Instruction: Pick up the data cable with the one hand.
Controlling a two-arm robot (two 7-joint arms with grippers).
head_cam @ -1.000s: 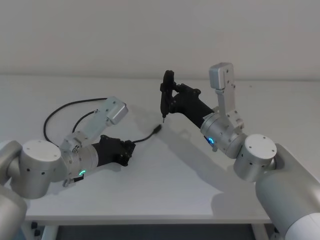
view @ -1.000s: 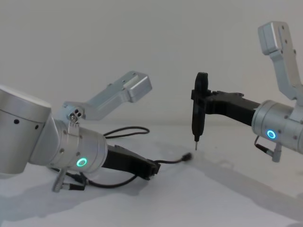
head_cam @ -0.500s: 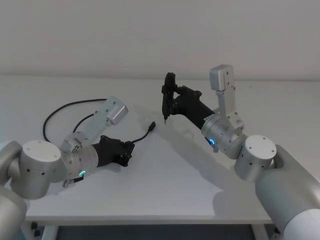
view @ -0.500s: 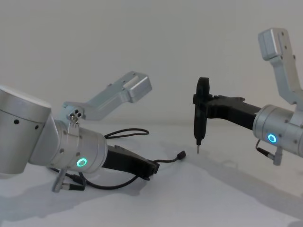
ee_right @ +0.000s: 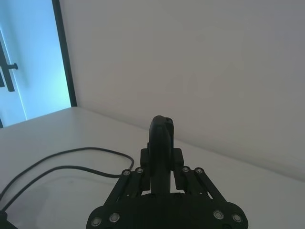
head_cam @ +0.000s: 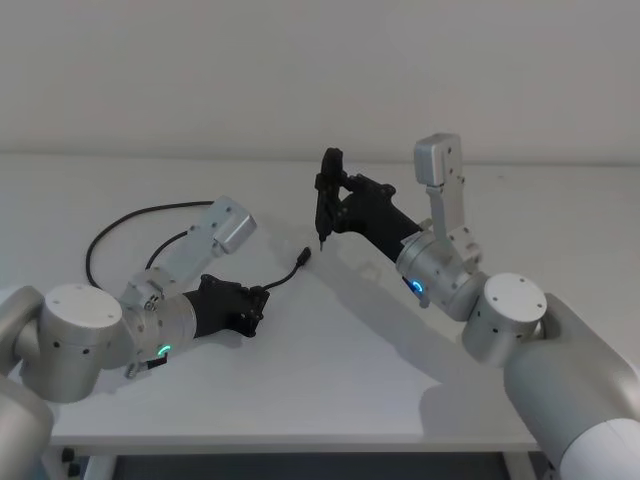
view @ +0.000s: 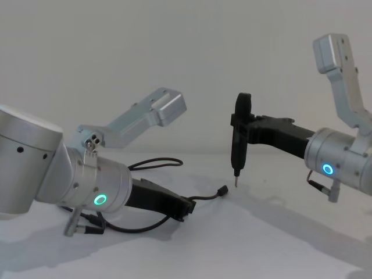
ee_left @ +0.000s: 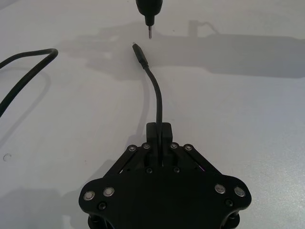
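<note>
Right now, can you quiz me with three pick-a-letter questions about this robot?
1. Where is the cable's loose plug?
A. near the tool's tip
B. behind the left arm
C. hanging off the table
2. What colour is the cable?
A. white
B. black
C. red
3. What is the left gripper doing?
A. open above the cable
B. holding nothing
C. shut on the cable
Answers: 1 A, the plug points at the tip of the tool held by the right gripper. 2 B, it is black all along. 3 C, the cable runs out of its grip.
</note>
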